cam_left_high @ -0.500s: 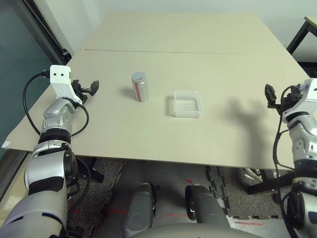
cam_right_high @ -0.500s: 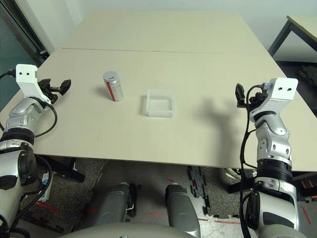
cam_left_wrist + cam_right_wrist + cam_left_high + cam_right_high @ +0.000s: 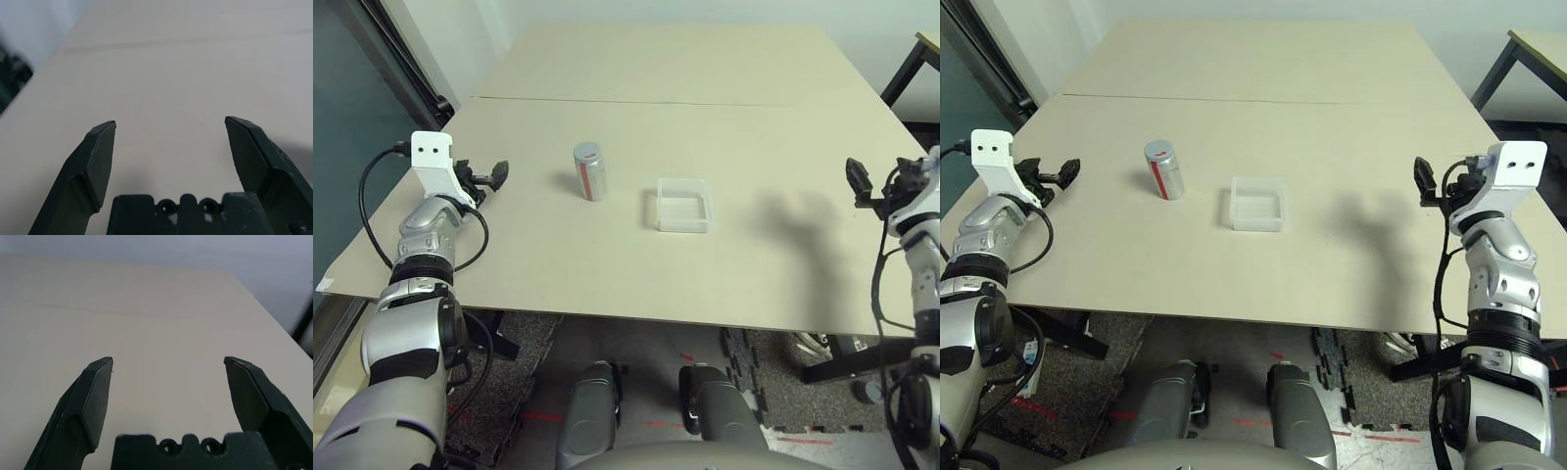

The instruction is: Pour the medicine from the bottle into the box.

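The silver-grey bottle (image 3: 589, 170) with a red stripe stands upright on the table, left of centre. To its right lies the shallow clear plastic box (image 3: 683, 205). The medicine cannot be made out. My left gripper (image 3: 495, 175) hovers near the table's left edge, well left of the bottle, open and empty (image 3: 170, 126). Over by the table's right edge my right gripper (image 3: 1421, 179) is raised, far right of the box, and its wrist view shows it open with nothing between the fingers (image 3: 168, 363).
The beige table (image 3: 636, 117) has a seam running across its far half. A dark table leg (image 3: 1491, 70) stands at the far right. A window frame runs along the left.
My right arm has shifted a little to the right and outward. The left arm, bottle and box have not moved.
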Available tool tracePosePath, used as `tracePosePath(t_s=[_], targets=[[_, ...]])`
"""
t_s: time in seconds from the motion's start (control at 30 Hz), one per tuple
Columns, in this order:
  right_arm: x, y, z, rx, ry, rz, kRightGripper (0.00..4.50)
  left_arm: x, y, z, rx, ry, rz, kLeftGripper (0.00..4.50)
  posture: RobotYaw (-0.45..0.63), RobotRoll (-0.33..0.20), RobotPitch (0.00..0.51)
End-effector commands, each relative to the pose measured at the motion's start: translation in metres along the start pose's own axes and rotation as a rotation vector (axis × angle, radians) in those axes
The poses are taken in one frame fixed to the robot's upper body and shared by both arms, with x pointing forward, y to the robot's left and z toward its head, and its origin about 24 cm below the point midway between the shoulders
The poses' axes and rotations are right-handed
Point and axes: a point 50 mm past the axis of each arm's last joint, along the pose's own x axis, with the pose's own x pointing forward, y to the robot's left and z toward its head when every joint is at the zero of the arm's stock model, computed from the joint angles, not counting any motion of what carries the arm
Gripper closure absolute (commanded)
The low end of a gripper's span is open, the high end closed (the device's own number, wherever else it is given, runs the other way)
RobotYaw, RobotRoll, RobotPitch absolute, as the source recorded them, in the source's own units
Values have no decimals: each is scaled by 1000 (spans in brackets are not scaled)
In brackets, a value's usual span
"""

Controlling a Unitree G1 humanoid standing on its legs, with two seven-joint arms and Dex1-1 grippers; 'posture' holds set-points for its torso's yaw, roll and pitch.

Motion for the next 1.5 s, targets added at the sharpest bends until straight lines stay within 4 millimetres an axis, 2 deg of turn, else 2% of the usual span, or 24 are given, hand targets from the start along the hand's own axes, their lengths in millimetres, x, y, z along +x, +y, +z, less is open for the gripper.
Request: tracePosePath(t_s=[0.03, 0.2, 0.3, 0.57, 0.7, 1.0, 1.5], targets=[[2, 15, 16, 1, 8, 179, 0, -9, -7, 3, 26, -1, -90, 25, 31, 0, 101], [2, 47, 22, 3, 83, 440, 0, -23, -31, 7, -13, 12, -206, 25, 19, 0, 100], [3, 59, 24, 14, 112, 532, 0, -30, -48, 6, -25, 40, -266, 25, 17, 0, 101], [6, 84, 21, 8, 168, 666, 0, -28, -84, 1, -73, 76, -368, 25, 0, 0, 99], [7, 94, 19, 21, 182, 711, 0, -24, -95, -12, -39, 115, -419, 25, -6, 0, 97], [5, 107, 14, 15, 223, 803, 0, -14, -104, -30, -29, 146, -445, 25, -31, 0, 94], [-5, 123, 16, -20, 290, 931, 0, 4, -106, -35, -22, 128, -420, 25, -55, 0, 93]])
